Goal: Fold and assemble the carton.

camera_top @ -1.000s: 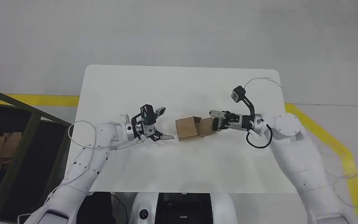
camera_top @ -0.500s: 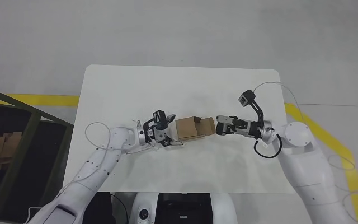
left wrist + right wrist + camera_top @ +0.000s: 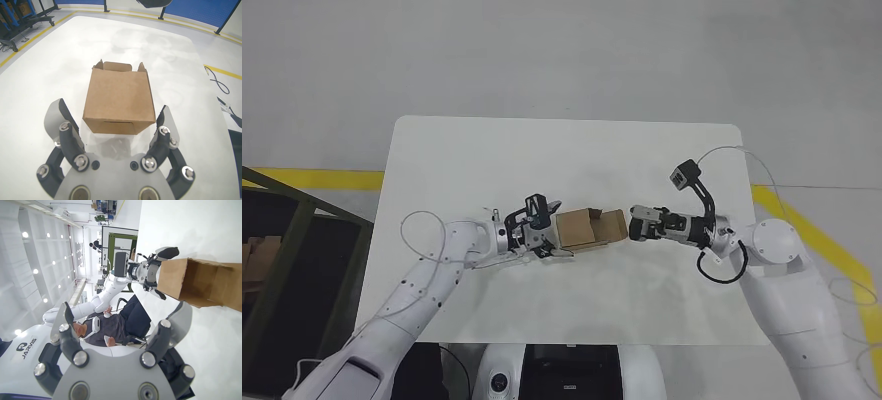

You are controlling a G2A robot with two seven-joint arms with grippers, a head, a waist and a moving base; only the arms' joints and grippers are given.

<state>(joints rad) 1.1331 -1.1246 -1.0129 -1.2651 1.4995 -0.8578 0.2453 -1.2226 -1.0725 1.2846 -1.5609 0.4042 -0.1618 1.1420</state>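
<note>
Left jaws have slid up to flank the one carton (image 3: 580,228); both pairs stand spread.

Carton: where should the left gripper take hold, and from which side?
Grip the carton across its two side walls at the closed, tucked end, coming in level along the table from where the left gripper sits. The carton lies on its side with that stiffer end facing the open fingers, which flank it. The far end is open with loose flaps and would likely crush.
</note>
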